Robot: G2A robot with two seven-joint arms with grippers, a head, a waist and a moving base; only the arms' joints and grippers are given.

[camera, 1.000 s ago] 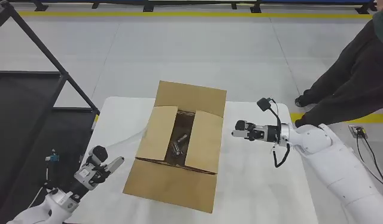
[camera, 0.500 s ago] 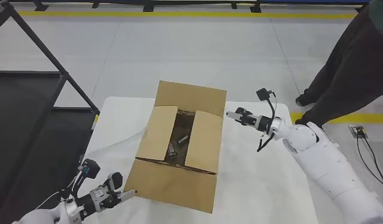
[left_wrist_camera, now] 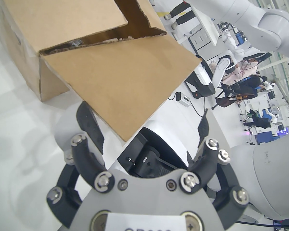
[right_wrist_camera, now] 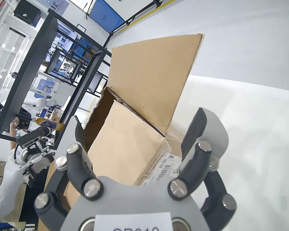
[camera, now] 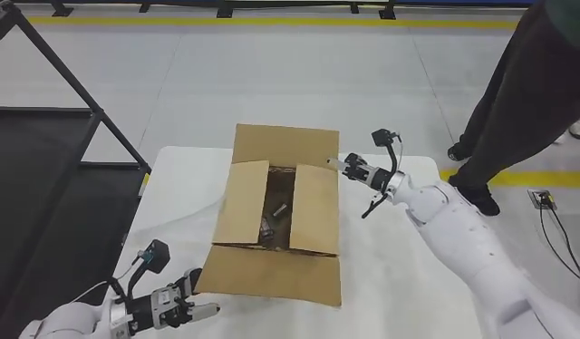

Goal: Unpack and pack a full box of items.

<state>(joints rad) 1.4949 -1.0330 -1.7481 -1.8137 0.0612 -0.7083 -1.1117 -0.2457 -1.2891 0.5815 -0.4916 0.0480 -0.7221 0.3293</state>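
Both arms have closed in on the box (camera: 272,144), which sits on the table (camera: 181,180) with its flaps half open. It is probably light, stiff cardboard, best taken by a flap edge. The right gripper (camera: 337,164) gapes at the far corner and the left gripper (camera: 204,310) is spread at the near flap, with small items (camera: 279,210) inside.

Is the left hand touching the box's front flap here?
Cannot tell. In the left wrist view the front flap has its corner between the fingers of the open left hand, overlapping one finger, but neither contact nor a gap shows plainly.
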